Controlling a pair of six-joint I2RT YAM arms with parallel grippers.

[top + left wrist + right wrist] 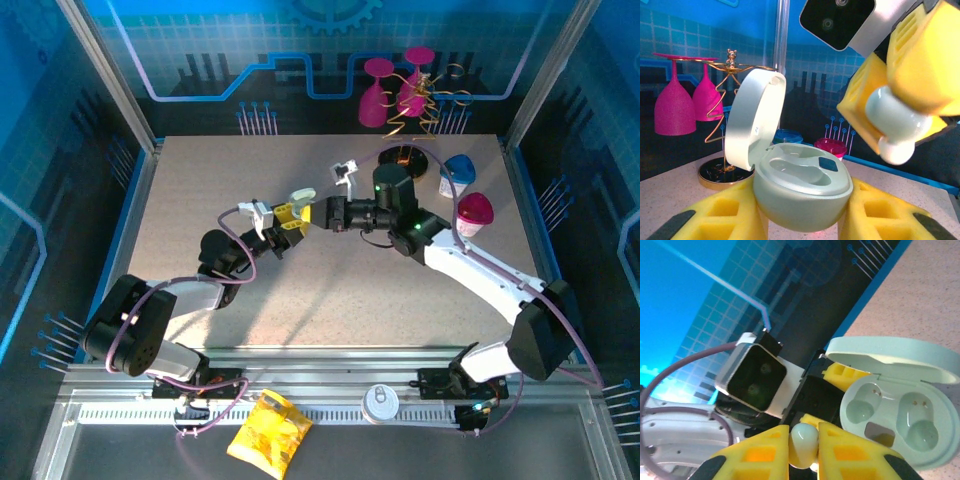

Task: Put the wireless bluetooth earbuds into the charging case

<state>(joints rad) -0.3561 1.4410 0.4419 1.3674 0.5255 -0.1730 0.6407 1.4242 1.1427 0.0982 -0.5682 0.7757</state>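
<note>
Glossy pebble case [801, 196] (lid up), smooth earbud [891, 120]

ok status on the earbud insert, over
Left gripper shut on open charging case. Right gripper shut on whitish earbud, not yet seated. Both wells empty, nothing between.

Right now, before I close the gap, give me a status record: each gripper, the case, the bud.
left gripper: shut on the charging case, held off the table
right gripper: shut on one earbud
lid: open, swung upright
sockets: both empty
earbud colour: whitish
bud to case: close to the open case, apart, not yet inserted
arms: meeting mid-table in the top view
</note>
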